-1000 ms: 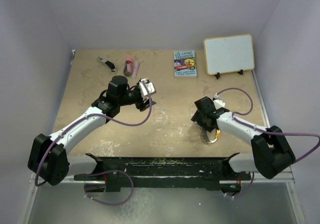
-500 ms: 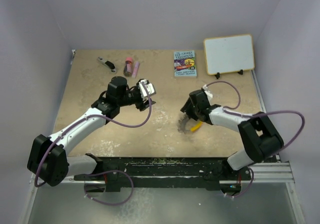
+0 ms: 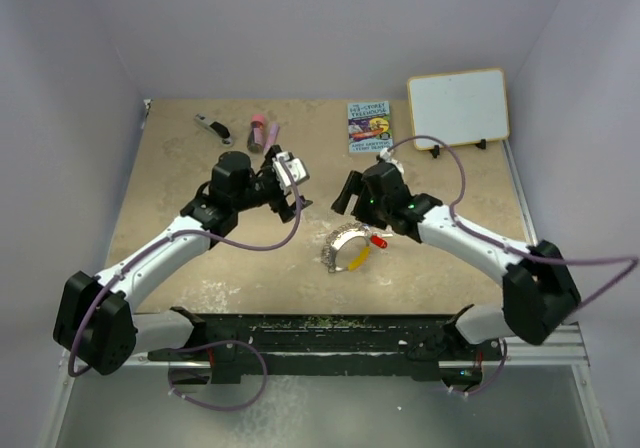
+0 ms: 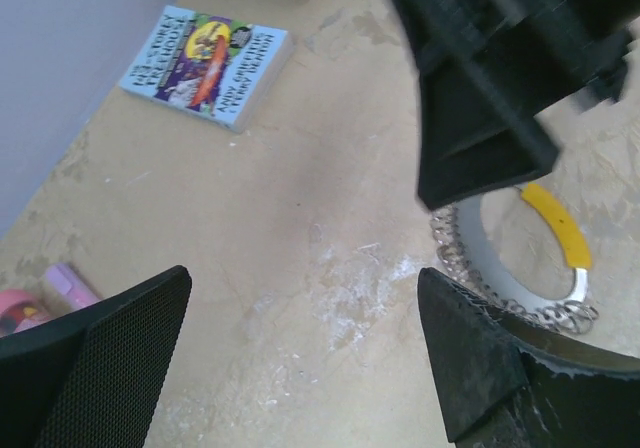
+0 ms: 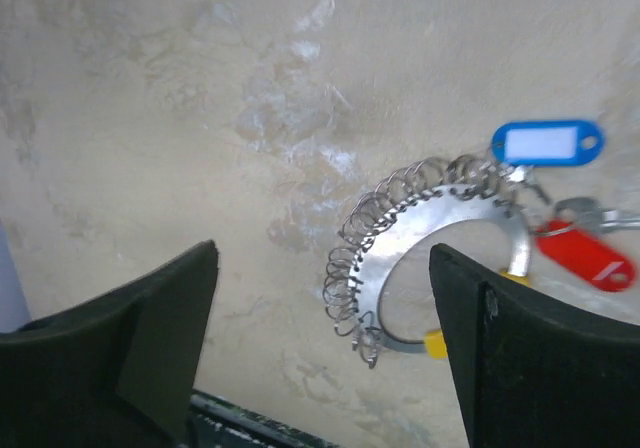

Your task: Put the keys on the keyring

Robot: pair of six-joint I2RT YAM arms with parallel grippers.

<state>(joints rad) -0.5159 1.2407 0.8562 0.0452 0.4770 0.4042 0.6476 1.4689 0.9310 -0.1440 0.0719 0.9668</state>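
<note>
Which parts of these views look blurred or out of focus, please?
Left wrist view: the right arm is a dark blur, the book sharp. Right wrist view: the keyring is fairly clear, the keys and its own fingers soft. Top view: even light, no glare.

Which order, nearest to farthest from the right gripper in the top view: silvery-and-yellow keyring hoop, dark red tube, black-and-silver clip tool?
From the right gripper:
1. silvery-and-yellow keyring hoop, just on its near side, towards the arm bases.
2. dark red tube, off to the left and further back.
3. black-and-silver clip tool, further left still, near the back edge.
</note>
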